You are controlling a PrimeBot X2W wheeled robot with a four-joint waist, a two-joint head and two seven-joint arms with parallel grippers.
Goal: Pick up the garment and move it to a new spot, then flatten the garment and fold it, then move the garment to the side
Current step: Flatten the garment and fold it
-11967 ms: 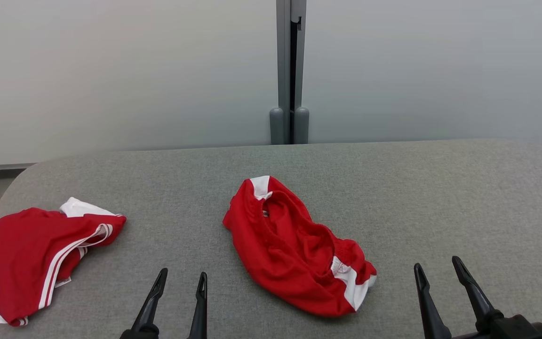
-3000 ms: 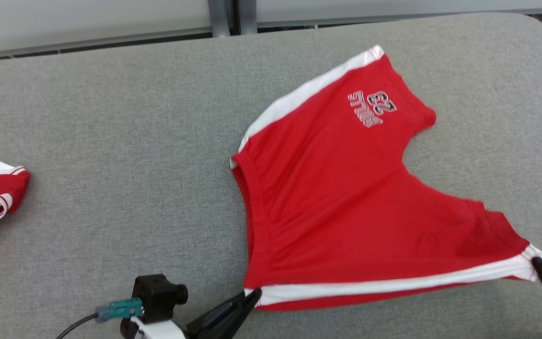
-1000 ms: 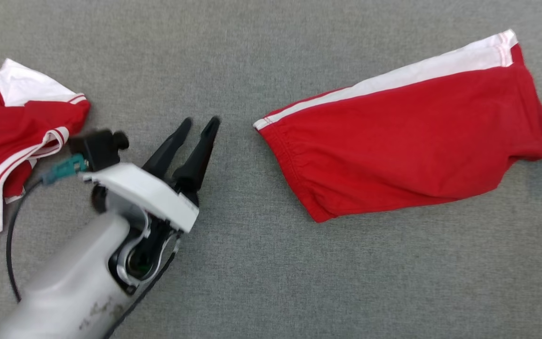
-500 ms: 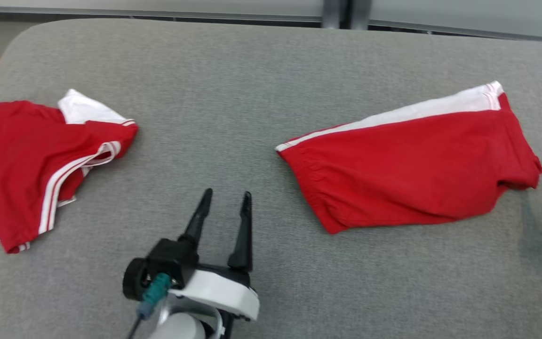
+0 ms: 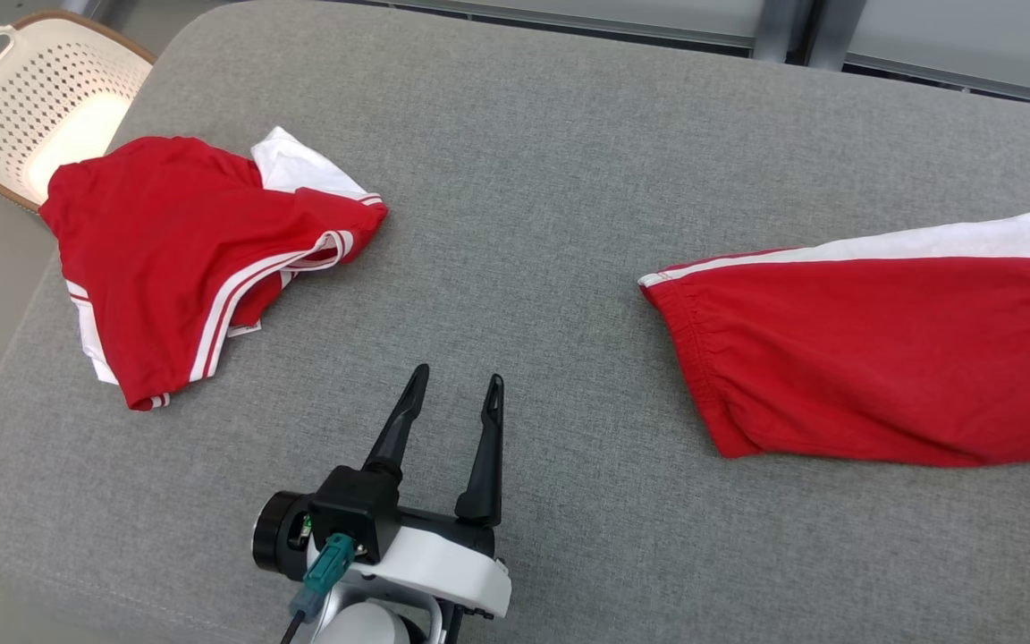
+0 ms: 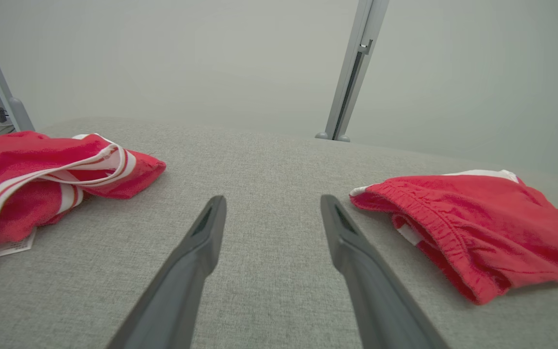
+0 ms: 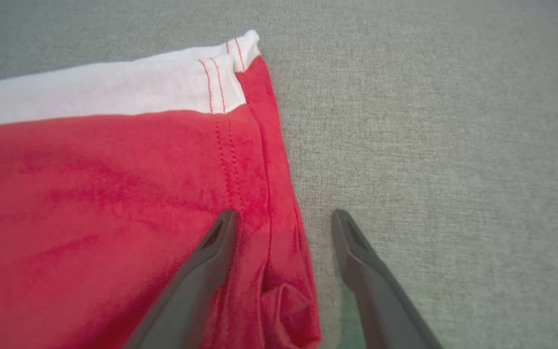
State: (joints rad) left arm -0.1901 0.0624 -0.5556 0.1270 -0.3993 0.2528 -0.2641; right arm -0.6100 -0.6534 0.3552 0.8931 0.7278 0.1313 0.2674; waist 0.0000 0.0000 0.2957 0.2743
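Note:
The garment (image 5: 882, 358), red shorts with a white side stripe, lies folded flat on the right of the grey padded table (image 5: 524, 179), its waistband end toward the middle. My left gripper (image 5: 459, 375) hovers open over bare table near the front edge, between the two red pieces, holding nothing. In the left wrist view the left gripper (image 6: 273, 198) has the garment (image 6: 477, 218) off to its right. My right gripper (image 7: 285, 213) is open above the garment's (image 7: 114, 194) hem end, one finger over the red cloth, the other over grey table.
A second red garment with white stripes (image 5: 184, 250) lies crumpled at the table's left end and also appears in the left wrist view (image 6: 41, 169). A cream perforated basket (image 5: 23, 89) stands on the floor beyond that corner. A wall with a grey post (image 6: 351, 72) lies behind.
The head camera has swung left, bringing the basket into view. My left gripper has moved left over the table, closer to the second garment, still open. The garment, crumpled earlier, has been spread and folded.

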